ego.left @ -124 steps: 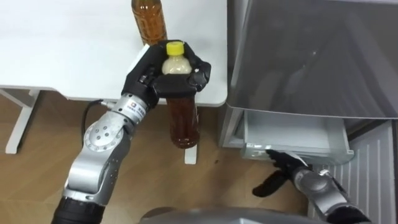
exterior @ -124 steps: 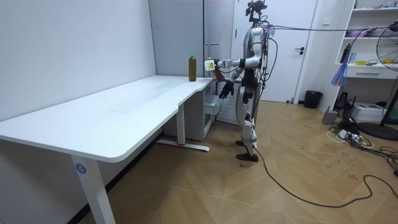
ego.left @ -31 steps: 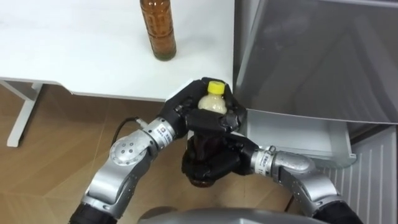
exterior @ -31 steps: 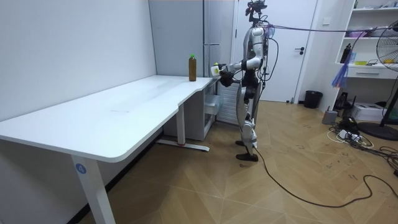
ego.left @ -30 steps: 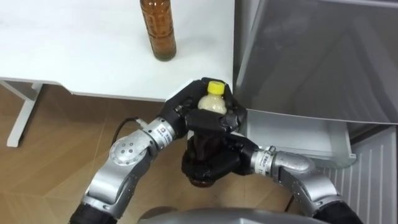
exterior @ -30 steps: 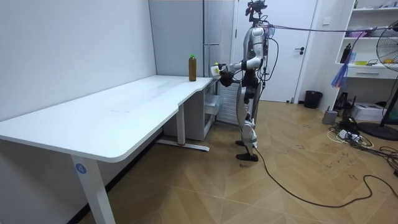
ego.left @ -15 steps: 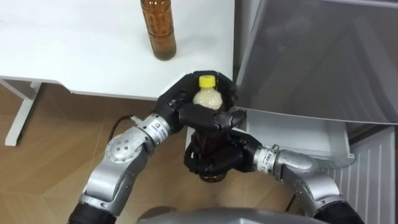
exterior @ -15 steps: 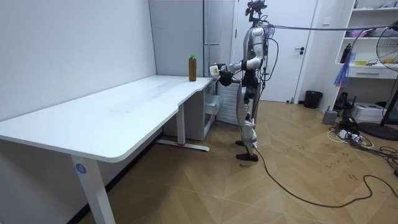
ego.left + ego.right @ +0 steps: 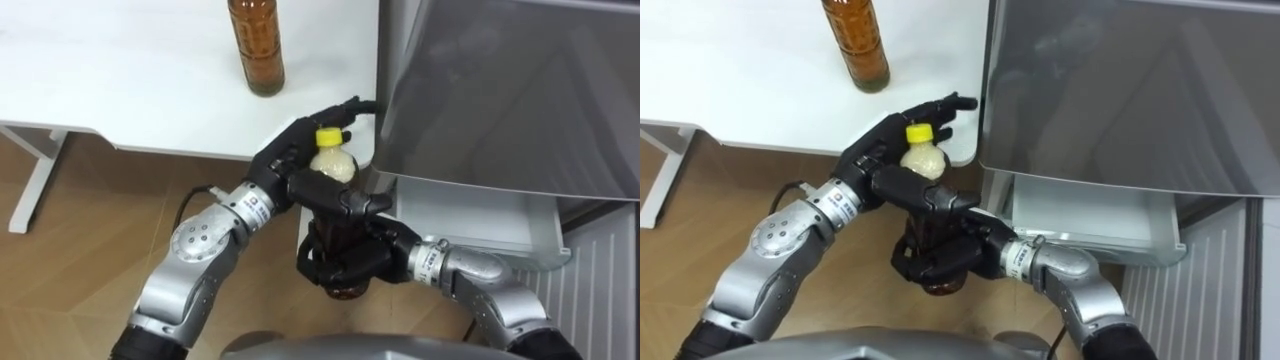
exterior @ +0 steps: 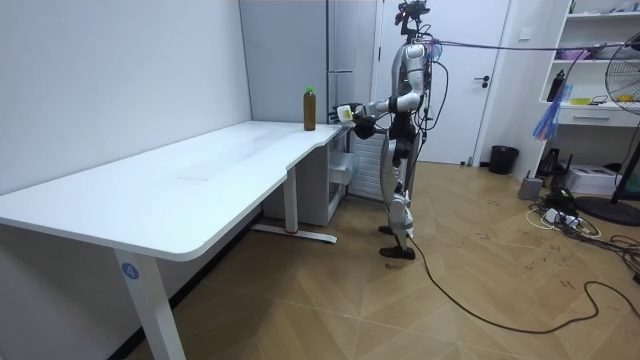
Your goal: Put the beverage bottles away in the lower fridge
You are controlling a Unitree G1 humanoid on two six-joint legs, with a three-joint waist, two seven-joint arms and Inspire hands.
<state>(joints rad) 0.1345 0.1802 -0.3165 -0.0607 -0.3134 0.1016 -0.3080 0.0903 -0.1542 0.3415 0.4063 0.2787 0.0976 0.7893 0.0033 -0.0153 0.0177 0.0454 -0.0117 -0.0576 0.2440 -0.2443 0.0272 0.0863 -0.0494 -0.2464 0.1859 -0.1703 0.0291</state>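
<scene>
A brown drink bottle (image 9: 331, 166) with a yellow cap hangs upright in front of me, just off the white table's (image 9: 120, 80) near edge. My right hand (image 9: 350, 262) is shut round its dark lower body from the right. My left hand (image 9: 285, 160) lies behind the bottle's pale neck with its fingers stretched straight toward the fridge, no longer curled on it. A second brown bottle (image 9: 255, 45) stands on the table behind them. The fridge's lower drawer (image 9: 470, 215) stands pulled out to the right of both hands.
The grey fridge body (image 9: 500, 90) rises close on the right, its corner next to my left fingertips. In the room view I stand at the table's far end (image 10: 300, 135), in front of the fridge (image 10: 350, 90). Wooden floor lies below.
My left hand's fingers have uncurled from the bottle's neck and now stand straight. The right hand has closed on the bottle, and the bottle has risen slightly.
</scene>
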